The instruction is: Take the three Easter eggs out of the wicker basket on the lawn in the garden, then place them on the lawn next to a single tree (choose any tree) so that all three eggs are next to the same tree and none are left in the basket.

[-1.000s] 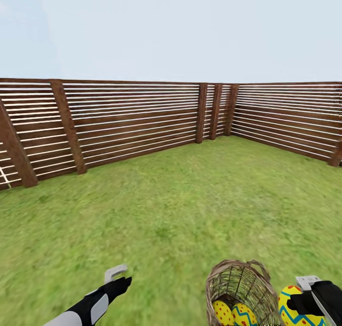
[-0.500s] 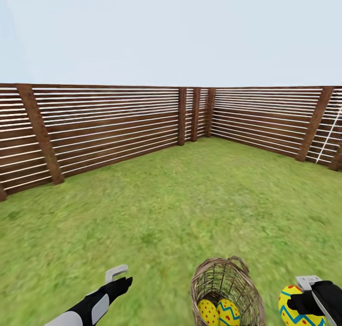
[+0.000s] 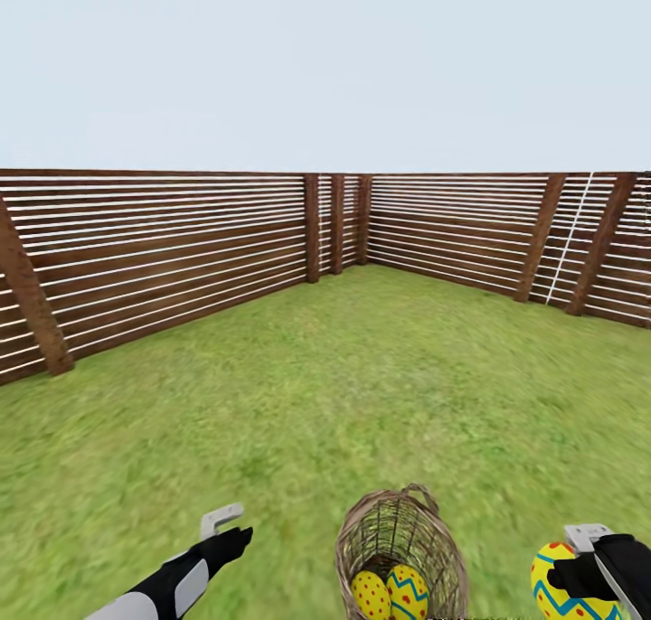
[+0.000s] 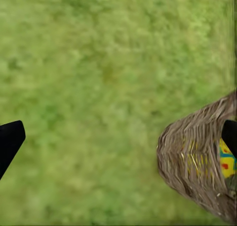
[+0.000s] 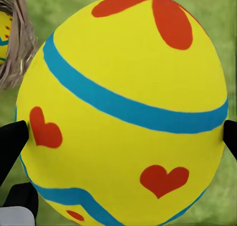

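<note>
R gripper point(image 3: 579, 577) clamped on 1 egg point(image 3: 562, 586); L gripper point(image 4: 118, 147) jaws apart, empty. 2 eggs point(image 3: 389, 595) in basket point(image 3: 398, 548) on lawn point(image 3: 325, 403). You're mid-carry; next find tree, none in sight.

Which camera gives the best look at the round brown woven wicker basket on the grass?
The head view: the round brown woven wicker basket shows its rim, open weave and two yellow painted eggs inside, though the frame edge crops its base. The left wrist view catches its woven side; the right wrist view shows a blurred sliver.
</note>
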`<state>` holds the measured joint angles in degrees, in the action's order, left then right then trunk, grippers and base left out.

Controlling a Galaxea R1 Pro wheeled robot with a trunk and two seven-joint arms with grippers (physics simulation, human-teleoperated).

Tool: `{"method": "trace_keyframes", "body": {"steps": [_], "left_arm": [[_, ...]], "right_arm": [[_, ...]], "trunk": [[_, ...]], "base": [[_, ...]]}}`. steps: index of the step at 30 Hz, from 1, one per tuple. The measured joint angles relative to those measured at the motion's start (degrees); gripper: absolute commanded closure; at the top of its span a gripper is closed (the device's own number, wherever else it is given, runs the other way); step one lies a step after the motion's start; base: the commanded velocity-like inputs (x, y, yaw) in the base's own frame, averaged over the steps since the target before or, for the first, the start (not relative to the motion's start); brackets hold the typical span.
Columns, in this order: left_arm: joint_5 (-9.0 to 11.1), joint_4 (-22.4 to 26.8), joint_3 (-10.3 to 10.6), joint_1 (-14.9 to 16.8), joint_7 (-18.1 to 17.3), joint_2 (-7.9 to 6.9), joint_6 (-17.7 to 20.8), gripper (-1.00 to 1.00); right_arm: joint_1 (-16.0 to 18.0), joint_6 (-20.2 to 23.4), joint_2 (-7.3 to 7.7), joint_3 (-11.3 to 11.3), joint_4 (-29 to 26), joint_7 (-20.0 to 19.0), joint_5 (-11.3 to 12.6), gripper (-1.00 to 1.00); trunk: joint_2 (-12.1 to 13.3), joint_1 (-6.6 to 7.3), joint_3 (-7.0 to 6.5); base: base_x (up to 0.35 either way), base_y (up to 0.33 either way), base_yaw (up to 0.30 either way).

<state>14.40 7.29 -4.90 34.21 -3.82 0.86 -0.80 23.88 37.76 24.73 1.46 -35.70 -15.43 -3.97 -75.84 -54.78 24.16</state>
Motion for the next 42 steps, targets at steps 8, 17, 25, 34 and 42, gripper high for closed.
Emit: {"method": "trace_keyframes", "body": {"steps": [8,17,25,34,42], "left_arm": [[0.0,0.0,0.0,0.0,0.0,0.21,0.0,-1.00],[0.0,0.0,0.0,0.0,0.0,0.26,0.0,-1.00],[-0.1,-1.0,0.1,0.0,-0.2,0.44,0.0,-1.00],[-5.4,-1.6,0.1,0.0,-0.1,1.20,-0.1,-1.00],[-5.4,-1.6,0.0,0.0,-0.1,0.95,-0.1,-1.00]], "right_arm": [[0.0,0.0,-0.03,-0.1,0.0,0.1,0.0,1.00],[0.0,0.0,-0.20,-0.2,0.1,0.3,-0.1,1.00],[0.0,0.0,-0.28,-0.3,0.1,0.3,-0.1,1.00],[0.0,0.0,-0.21,-0.2,0.1,0.3,-0.1,1.00],[0.0,0.0,-0.20,-0.2,0.1,0.3,-0.1,1.00]], "trunk": [[3.2,1.76,-1.95],[4.8,2.64,-2.99],[4.8,2.64,-2.99],[4.8,2.64,-2.99],[4.8,2.64,-2.99]], "base": [[0.000,0.000,-0.255],[0.000,0.000,-0.104],[0.000,-0.247,0.000],[0.000,-0.343,0.000],[0.000,-0.345,0.000]]}}
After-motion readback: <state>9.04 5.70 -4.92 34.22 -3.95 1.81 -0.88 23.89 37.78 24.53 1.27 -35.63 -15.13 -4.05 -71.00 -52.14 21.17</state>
